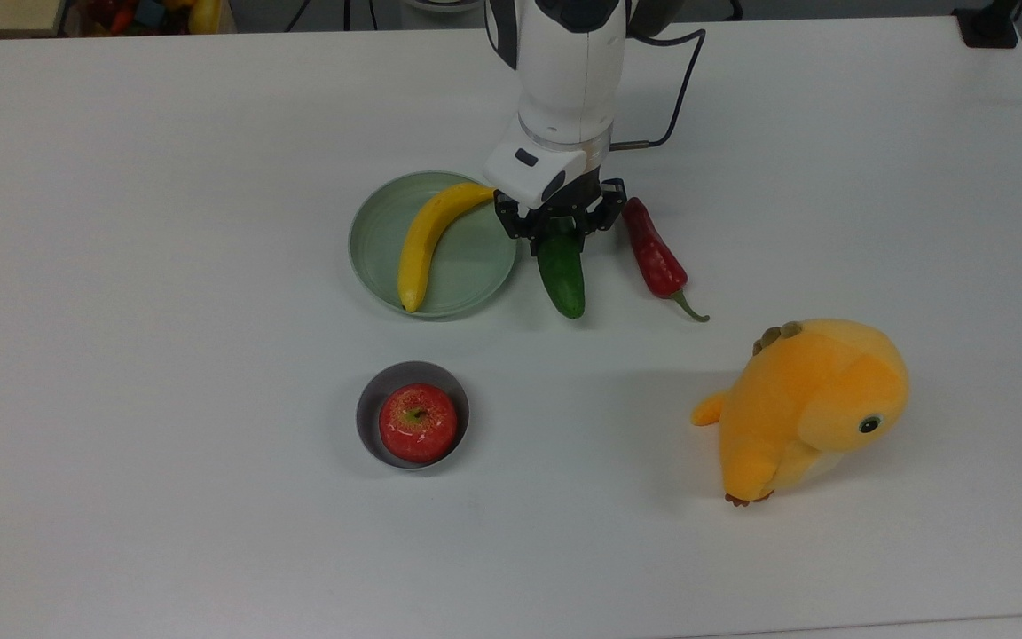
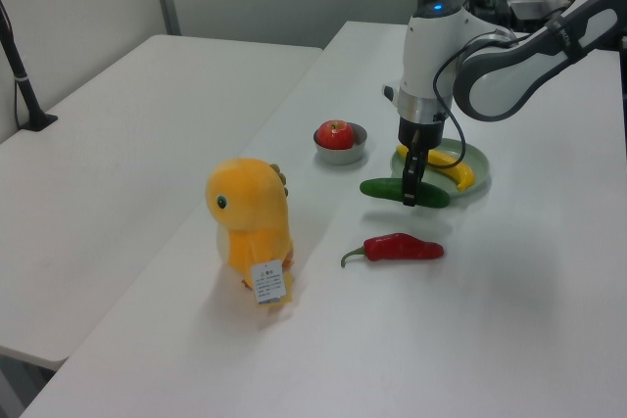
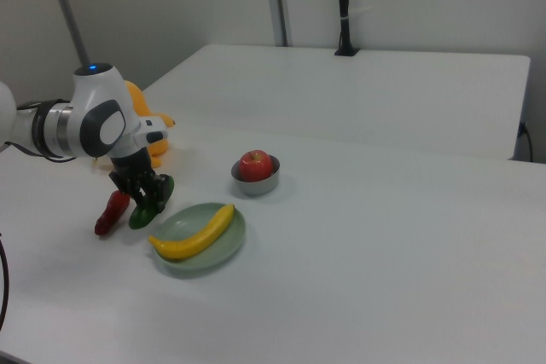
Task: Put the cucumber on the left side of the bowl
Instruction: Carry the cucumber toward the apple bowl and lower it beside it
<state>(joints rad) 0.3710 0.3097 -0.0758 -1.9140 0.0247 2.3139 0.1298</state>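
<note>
- Going left to right in the top view, the pale green plate (image 1: 378, 257) with the banana (image 1: 427, 241) comes first, with the grey bowl (image 1: 367, 417) and its apple (image 1: 418, 422) set nearer the camera.
- Next, the cucumber (image 1: 562, 273) is clamped near its middle by the hand (image 1: 559, 232), apparently being lowered toward the bench (image 1: 165, 355), well apart from the bowl.
- A red chili (image 1: 654, 257) is passed, then the plush toy (image 1: 808, 404); its tag (image 2: 266, 281) can't be read.
</note>
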